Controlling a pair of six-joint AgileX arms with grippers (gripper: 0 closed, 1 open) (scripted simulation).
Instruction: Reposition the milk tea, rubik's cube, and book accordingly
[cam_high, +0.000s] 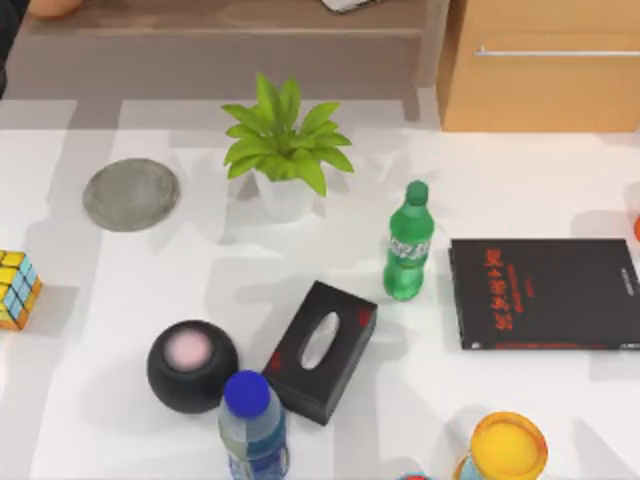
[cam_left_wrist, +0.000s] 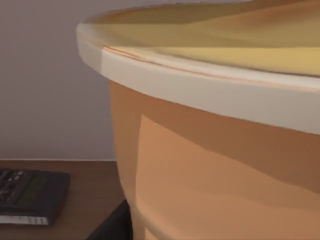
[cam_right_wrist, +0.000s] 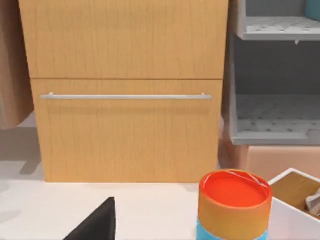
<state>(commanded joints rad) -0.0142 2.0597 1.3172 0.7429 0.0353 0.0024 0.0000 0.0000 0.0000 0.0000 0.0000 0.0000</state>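
The milk tea (cam_left_wrist: 210, 150) looms very close in the left wrist view, its orange-brown tapered wall under a pale creamy rim. It stands over a dark wooden shelf (cam_left_wrist: 75, 200), with a dark part of my left gripper (cam_left_wrist: 112, 226) against its lower side. The rubik's cube (cam_high: 18, 290) sits on the white table at the top view's left edge. A teal-blue sliver (cam_right_wrist: 315, 9) lies on the upper tier of a grey rack; I cannot tell whether it is the book. A dark part of my right gripper (cam_right_wrist: 97, 222) hangs over the table before a wooden drawer cabinet (cam_right_wrist: 125, 125).
On the table are a grey round mat (cam_high: 130, 194), a potted plant (cam_high: 285, 150), a green bottle (cam_high: 408, 243), a thin black book with red characters (cam_high: 545, 293), a black tissue box (cam_high: 320, 350), a black sphere (cam_high: 192, 365), a blue-capped bottle (cam_high: 253, 425) and a yellow-orange round-topped thing (cam_high: 508, 447).
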